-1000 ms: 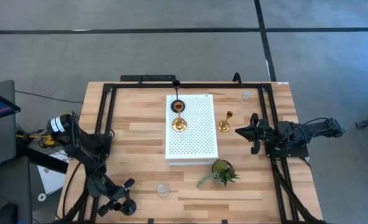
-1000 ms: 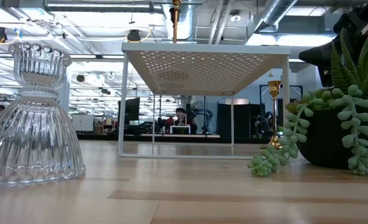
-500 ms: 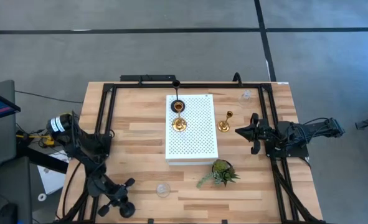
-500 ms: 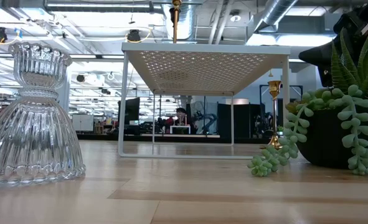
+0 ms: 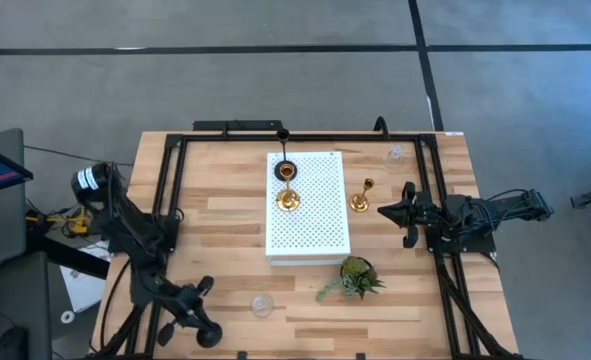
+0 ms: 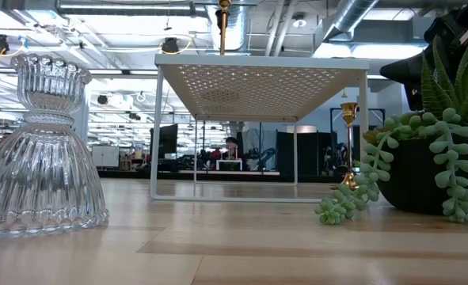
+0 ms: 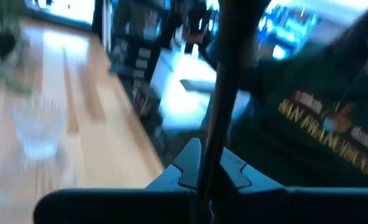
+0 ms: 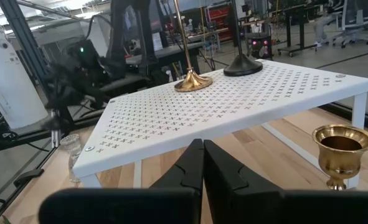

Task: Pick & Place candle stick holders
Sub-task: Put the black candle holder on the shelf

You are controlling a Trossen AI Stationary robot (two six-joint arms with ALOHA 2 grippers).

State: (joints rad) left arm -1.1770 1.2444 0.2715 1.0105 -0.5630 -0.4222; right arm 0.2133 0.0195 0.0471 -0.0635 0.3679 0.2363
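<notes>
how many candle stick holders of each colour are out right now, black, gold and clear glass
black candle stick holders: 2 (one on the white perforated board at, one in the left gripper at)
shiny gold candle stick holders: 2 ()
clear glass candle stick holders: 2 ()
total: 6

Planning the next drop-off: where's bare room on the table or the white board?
Free: the white perforated board nearer the plant; bare table between board and left frame rail. Crowded: board's far end, with black holder and gold holder; another gold holder beside the right gripper.
</notes>
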